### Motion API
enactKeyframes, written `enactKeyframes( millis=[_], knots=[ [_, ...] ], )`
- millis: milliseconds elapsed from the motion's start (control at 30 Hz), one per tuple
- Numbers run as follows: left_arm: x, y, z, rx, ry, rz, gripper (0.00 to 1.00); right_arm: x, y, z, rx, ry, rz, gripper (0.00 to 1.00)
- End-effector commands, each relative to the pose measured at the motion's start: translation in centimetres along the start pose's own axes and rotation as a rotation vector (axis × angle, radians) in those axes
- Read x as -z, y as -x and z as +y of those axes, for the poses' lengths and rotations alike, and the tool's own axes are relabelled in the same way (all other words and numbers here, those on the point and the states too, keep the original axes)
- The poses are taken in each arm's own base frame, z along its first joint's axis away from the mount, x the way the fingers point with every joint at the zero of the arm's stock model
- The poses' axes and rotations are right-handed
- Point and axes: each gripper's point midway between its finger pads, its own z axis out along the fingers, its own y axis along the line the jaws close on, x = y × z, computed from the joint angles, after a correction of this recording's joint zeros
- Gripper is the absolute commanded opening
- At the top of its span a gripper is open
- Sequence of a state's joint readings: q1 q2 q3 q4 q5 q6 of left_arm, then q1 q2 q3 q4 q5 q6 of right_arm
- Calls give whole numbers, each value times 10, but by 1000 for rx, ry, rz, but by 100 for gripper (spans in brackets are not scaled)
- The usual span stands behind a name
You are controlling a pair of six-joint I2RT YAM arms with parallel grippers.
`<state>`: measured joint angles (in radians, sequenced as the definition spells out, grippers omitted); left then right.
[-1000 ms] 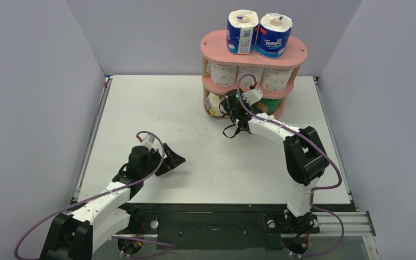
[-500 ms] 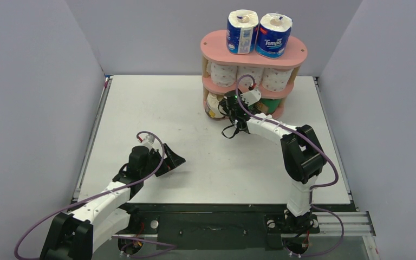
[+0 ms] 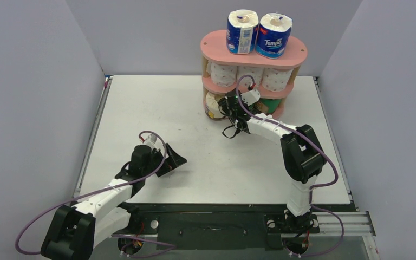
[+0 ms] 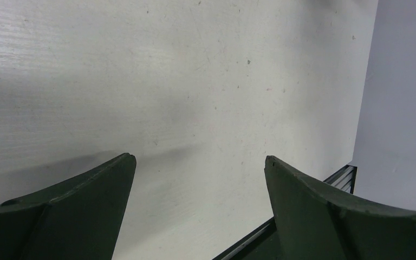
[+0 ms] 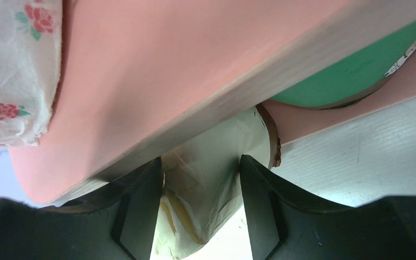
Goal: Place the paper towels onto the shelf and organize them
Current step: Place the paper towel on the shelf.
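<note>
The right end effector (image 5: 201,160) sat under a board edge of the pink shelf (image 3: 212,49), one finger on each side of the cream-wrapped roll (image 5: 211,142) at the bottom tier's left end; I could not tell if it squeezed. The left end effector (image 4: 199,158) held its fingers wide apart over open worktop (image 3: 157,108), far from the shelf.

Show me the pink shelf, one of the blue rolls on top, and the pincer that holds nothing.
pink shelf (image 3: 212,46): overhead view, bare left end of its top board.
left blue roll (image 3: 242,32): overhead view, middle of its wrapper.
left pincer (image 4: 199,160): left wrist view, midway between its open fingertips.
</note>
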<state>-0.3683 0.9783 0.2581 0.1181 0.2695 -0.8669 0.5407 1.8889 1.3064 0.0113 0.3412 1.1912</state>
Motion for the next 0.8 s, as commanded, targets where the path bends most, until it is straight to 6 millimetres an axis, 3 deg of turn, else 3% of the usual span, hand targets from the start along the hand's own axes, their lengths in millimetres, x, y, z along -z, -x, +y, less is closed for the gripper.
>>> enactKeyframes(
  millis=[0, 133, 167, 367, 600, 767],
  knots=[
    [-5, 25, -38, -4, -96, -57, 88, 7, 33, 21, -67, 72, -73, 50],
    [-15, 42, -64, 23, -129, -80, 87, 8, 37, 18, -76, 73, -69, 50],
    [-17, 54, -77, 8, -142, -109, 87, 7, 37, 16, -79, 74, -68, 50],
    [-50, 80, -112, -38, -149, -138, 85, 9, 45, 12, -85, 83, -59, 50],
    [-92, 101, -117, -37, -149, -205, 84, 10, 57, 12, -81, 103, -43, 50],
    [-117, 105, -118, -95, -153, -256, 83, 7, 53, 11, -69, 111, -6, 50]
  ],
)
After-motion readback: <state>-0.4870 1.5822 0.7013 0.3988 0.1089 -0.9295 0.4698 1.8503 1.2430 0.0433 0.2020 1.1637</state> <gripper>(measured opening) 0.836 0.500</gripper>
